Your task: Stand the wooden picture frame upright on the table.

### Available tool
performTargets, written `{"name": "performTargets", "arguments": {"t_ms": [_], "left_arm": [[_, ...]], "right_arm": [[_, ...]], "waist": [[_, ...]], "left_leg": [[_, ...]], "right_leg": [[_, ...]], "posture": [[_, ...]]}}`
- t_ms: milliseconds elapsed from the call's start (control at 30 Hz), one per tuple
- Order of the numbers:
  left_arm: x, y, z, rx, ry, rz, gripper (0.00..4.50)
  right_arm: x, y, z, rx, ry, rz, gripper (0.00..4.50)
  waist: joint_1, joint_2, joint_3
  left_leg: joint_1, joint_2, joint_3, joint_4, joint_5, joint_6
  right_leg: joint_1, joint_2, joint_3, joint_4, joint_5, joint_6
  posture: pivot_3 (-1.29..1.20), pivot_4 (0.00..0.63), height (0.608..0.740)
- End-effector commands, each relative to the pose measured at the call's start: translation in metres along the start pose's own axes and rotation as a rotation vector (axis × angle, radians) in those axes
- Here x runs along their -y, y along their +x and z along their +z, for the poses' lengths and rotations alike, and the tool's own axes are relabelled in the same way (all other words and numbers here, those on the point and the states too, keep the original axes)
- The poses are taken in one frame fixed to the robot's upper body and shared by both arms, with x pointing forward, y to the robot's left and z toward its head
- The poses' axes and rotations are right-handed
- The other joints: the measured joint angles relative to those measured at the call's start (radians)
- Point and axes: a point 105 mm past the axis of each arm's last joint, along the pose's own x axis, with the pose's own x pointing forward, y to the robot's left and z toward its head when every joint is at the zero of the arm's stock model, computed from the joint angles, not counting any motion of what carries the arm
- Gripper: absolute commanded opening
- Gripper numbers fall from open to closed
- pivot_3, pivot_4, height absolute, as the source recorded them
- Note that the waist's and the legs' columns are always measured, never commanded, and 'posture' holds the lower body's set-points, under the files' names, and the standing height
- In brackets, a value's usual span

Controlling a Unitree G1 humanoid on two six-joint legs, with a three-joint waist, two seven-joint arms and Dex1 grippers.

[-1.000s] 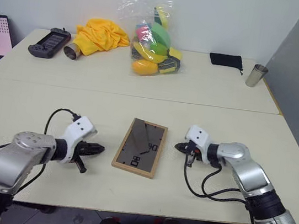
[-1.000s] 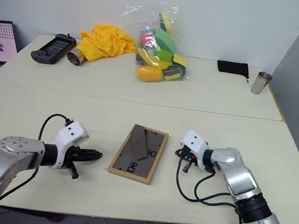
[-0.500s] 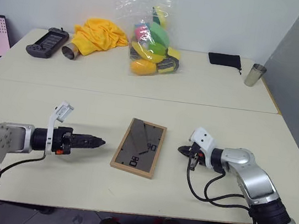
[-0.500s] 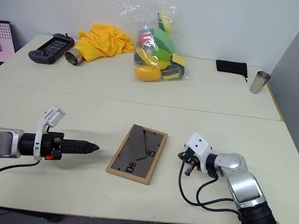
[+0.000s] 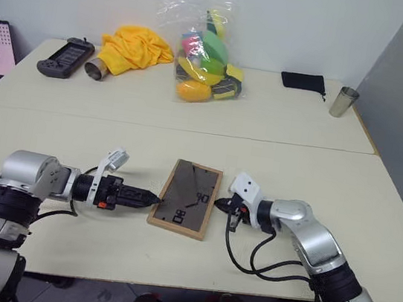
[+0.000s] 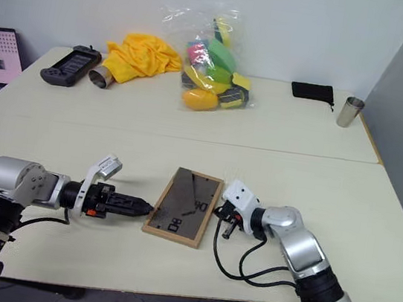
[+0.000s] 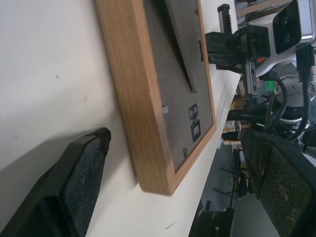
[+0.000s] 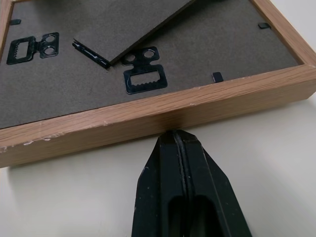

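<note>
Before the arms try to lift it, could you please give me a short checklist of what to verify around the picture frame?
1. Wooden picture frame lying flat, back panel up: ok.
2. Left gripper open at the frame's left edge, one finger on each side of that edge: ok.
3. Right gripper shut, tip at the frame's right edge: ok; contact: cannot tell.
4. Stand flap lifted off the back: ok, partly raised.
5. Table free around the frame: ok.

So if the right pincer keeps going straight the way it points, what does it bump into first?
Most likely the wooden picture frame. The right pincer, shut, points at the frame's long wooden side, right in front of its tip. Whether it touches already I cannot tell.
</note>
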Motion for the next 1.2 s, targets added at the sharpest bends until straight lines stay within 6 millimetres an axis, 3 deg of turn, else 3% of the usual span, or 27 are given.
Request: {"name": "performTargets", "arguments": {"t_ms": [33,233,800,967,1100,1200], "left_arm": [[-0.013,0.016,-0.009,-0.049,0.008,0.035,4.46],[0.002,0.029,-0.007,-0.041,0.052,-0.051,4.46],[0.021,0.011,-0.002,0.059,0.096,-0.110,1.43],[0.021,0.013,0.016,0.135,0.161,-0.044,1.27],[0.043,0.011,0.035,0.242,0.267,-0.069,1.27],[0.045,0.012,0.038,0.269,0.276,-0.052,1.27]], "right_arm": [[-0.010,0.011,0.017,0.042,-0.051,0.041,0.00],[-0.012,0.018,0.023,0.053,-0.064,0.052,0.00],[-0.002,0.007,0.008,0.038,-0.039,-0.002,0.00],[0.005,-0.011,0.019,0.088,0.012,-0.025,0.00],[0.000,-0.054,0.046,0.217,0.112,0.101,0.53],[-0.006,-0.062,0.065,0.278,0.129,0.156,1.05]], "waist": [[0.004,0.002,-0.001],[0.022,0.005,-0.003],[0.021,0.004,-0.002],[0.023,0.004,-0.002],[0.027,0.005,-0.001],[0.026,0.005,-0.001]], "left_leg": [[0.000,0.000,-0.001,0.000,0.000,0.000],[-0.001,0.000,-0.004,0.000,0.000,0.000],[-0.004,0.000,-0.006,0.000,0.000,0.000],[-0.004,0.000,-0.007,0.000,0.000,0.000],[-0.006,0.000,-0.007,0.000,0.000,0.000],[-0.007,0.001,-0.008,0.001,0.000,0.000]], "right_leg": [[0.000,0.000,-0.001,0.000,0.000,0.000],[0.001,0.000,-0.004,0.000,0.000,0.000],[-0.001,-0.001,-0.007,0.001,-0.002,-0.003],[-0.001,-0.001,-0.007,0.001,-0.002,-0.003],[-0.001,-0.001,-0.008,0.001,-0.002,-0.003],[-0.002,-0.001,-0.009,0.000,-0.002,-0.003]], "posture": [[0.00,0.150,0.740],[0.00,0.150,0.740],[0.00,0.150,0.740],[0.00,0.150,0.740],[0.00,0.150,0.740],[0.00,0.150,0.740]]}}
